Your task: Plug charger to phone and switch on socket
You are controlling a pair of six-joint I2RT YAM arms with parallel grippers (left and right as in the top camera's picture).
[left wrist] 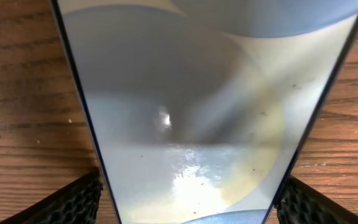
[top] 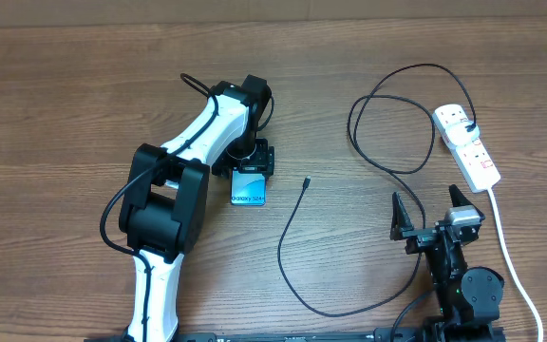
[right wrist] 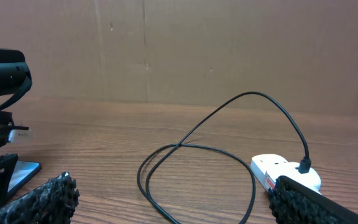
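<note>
**Left gripper on phone, right gripper open**

Overhead: on your brown wood-grain table point(top: 65, 95), the bent white-and-black left arm point(top: 198, 133) sets its left gripper point(top: 253, 169) on the phone point(top: 249, 193). The thin black charger point(top: 297, 252) loops right to the white socket point(top: 468, 144). The right gripper point(top: 427, 211) spreads wide, near the front edge.

Left wrist: ribbed black fingers point(left wrist: 73, 202) press the glossy phone's long edges.

Right wrist: a plain cardboard wall point(right wrist: 229, 50) stands behind the table.

left arm point(top: 194, 133): white links, black joints, black cable | right claw point(top: 424, 196): black, textured fingers

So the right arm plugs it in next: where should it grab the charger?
Probably just behind the connector tip of the charger, from above, jaws straddling the cable: that end lies flat and free on the table, clear of the phone.
</note>
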